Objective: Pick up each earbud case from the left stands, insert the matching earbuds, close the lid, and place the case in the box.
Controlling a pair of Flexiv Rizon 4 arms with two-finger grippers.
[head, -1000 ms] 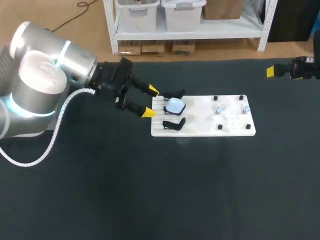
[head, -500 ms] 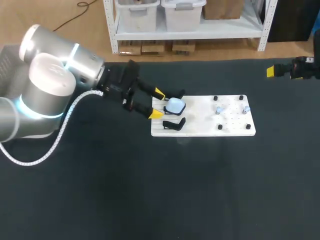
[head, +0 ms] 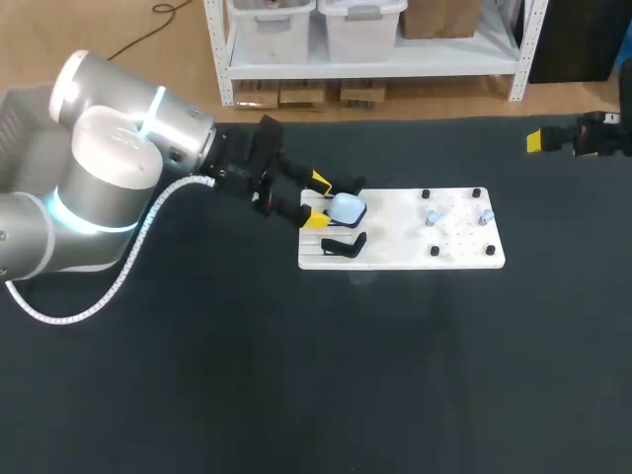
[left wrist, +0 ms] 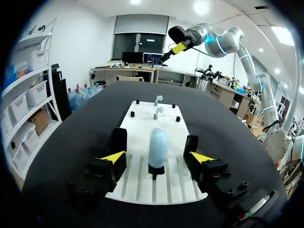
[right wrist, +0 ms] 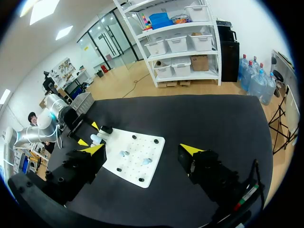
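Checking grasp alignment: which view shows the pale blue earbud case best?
Left wrist view: the earbud case stands upright on its black stand, unoccluded, centred ahead of the open left pincer. Head view shows it small from above, by the pincer's tips. Right wrist view shows only a distant speck at the far end of the white board.

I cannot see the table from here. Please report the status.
Left gripper open, at the earbud case on its stand, not gripping. Right gripper open, far from the board. Nothing in the way.
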